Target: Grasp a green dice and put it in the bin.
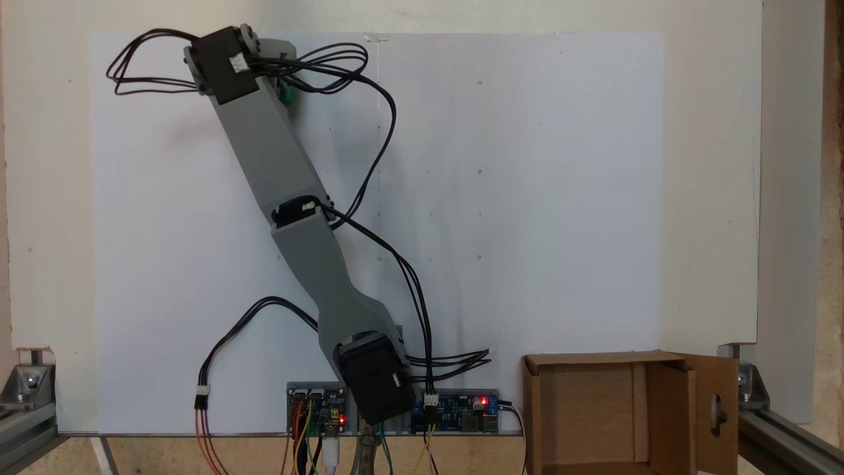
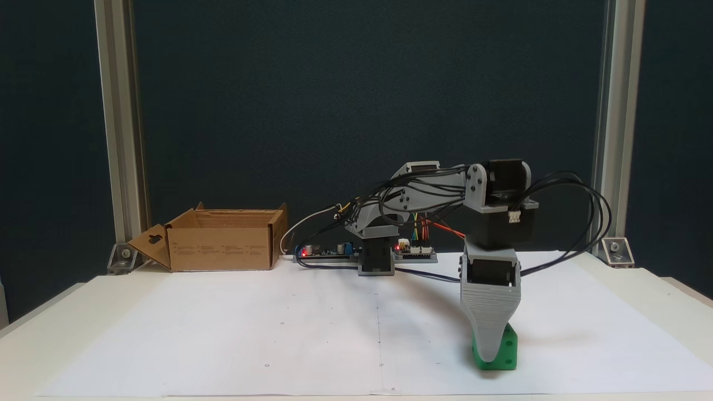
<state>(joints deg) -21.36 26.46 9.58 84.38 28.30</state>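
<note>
One dice: green dice (image 2: 503, 350) on the counter (image 2: 223, 334), directly under the hand (image 2: 492, 356)
Hand grip: tip down against the dice, jaw spacing cannot be told

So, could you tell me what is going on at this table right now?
The grey hobby arm is reaching down over the small bright green plastic dice on the white paper, its gripper lowered around it. Whether the jaws have closed cannot be told. The brown cardboard bin stands open beside the arm's base, away from the dice.

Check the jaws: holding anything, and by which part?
Cannot be told. The gripper is down at the green dice, one jaw in front of it; the dice sits on the paper, and no closure is visible.
</note>
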